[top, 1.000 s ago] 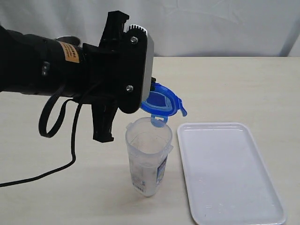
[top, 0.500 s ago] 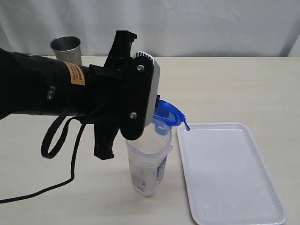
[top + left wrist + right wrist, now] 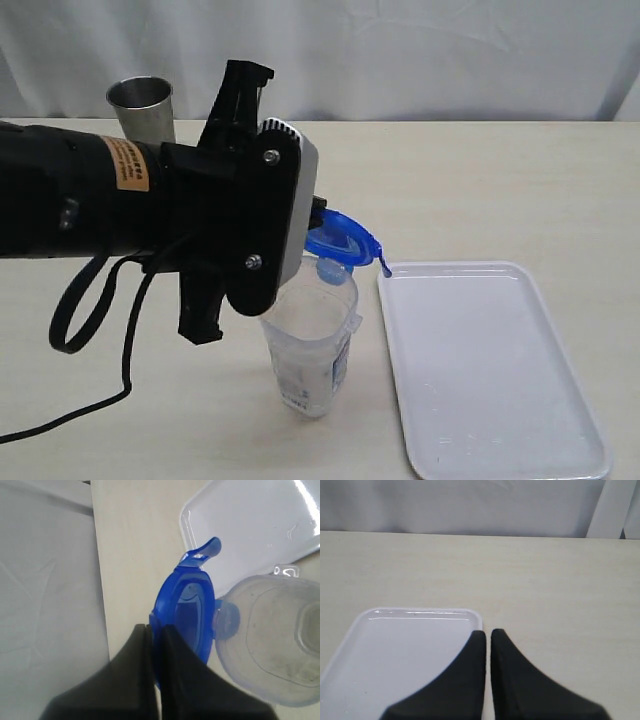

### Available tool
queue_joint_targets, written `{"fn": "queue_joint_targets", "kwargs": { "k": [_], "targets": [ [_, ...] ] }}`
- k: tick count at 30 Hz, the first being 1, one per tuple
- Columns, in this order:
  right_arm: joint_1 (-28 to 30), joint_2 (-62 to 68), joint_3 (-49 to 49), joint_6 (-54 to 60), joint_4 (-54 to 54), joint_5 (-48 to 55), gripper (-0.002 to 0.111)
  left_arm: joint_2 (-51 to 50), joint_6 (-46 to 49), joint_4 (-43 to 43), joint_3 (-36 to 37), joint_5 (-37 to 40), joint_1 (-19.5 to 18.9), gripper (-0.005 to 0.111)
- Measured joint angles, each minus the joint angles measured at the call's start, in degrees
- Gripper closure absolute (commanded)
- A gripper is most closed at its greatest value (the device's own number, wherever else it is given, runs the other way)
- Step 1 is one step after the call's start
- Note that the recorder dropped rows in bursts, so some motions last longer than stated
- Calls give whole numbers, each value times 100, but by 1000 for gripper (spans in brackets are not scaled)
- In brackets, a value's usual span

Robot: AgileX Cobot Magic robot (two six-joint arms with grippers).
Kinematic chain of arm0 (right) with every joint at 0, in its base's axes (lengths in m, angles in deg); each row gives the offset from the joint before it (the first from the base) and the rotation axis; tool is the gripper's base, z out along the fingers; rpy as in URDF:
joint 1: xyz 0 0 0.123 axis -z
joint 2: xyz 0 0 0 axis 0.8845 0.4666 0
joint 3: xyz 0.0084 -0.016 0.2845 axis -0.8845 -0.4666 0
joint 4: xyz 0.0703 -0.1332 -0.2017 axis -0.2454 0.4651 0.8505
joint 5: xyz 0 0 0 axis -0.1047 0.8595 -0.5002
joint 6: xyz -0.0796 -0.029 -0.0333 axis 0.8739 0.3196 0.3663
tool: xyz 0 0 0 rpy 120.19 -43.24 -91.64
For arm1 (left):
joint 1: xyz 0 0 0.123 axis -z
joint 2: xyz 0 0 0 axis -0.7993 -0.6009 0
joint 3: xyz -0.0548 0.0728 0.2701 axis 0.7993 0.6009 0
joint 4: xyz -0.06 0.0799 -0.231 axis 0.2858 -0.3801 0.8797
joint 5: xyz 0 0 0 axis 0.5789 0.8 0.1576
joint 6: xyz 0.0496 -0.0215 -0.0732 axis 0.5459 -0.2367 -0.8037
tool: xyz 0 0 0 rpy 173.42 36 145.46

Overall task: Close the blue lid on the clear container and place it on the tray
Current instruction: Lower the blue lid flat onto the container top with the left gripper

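My left gripper [image 3: 154, 627] is shut on the edge of the blue lid [image 3: 187, 615], holding it tilted over the far rim of the clear container [image 3: 270, 645]. In the exterior view the lid [image 3: 345, 240] pokes out from behind the black left wrist, one flap hanging at the open mouth of the container [image 3: 310, 350], which stands on the table. The white tray [image 3: 490, 370] lies just right of the container, with nothing on it. My right gripper [image 3: 488, 632] is shut and holds nothing, hovering short of the tray's [image 3: 405, 650] far corner; the exterior view does not show it.
A steel cup [image 3: 140, 105] stands at the back left of the table. The bulky left arm and its cable [image 3: 125, 360] hide the table to the left of the container. White cloth hangs behind the table.
The left arm has lowered the lid from above the container to its rim and shifted a little left. The lid now sits flatter. The container has tipped slightly left; the tray has not moved.
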Motion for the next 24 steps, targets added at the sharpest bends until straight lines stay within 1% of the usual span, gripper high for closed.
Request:
{"fn": "queue_joint_targets", "kwargs": {
  "k": [12, 20, 24],
  "targets": [
    [0, 0, 0, 0, 0, 0, 104, 116, 0, 0, 123, -32, 0, 107],
    [0, 0, 0, 0, 0, 0, 104, 116, 0, 0, 427, 83, 3, 107],
    [0, 0, 0, 0, 0, 0, 104, 116, 0, -25, 441, 83, 160, 107]
  ]
}}
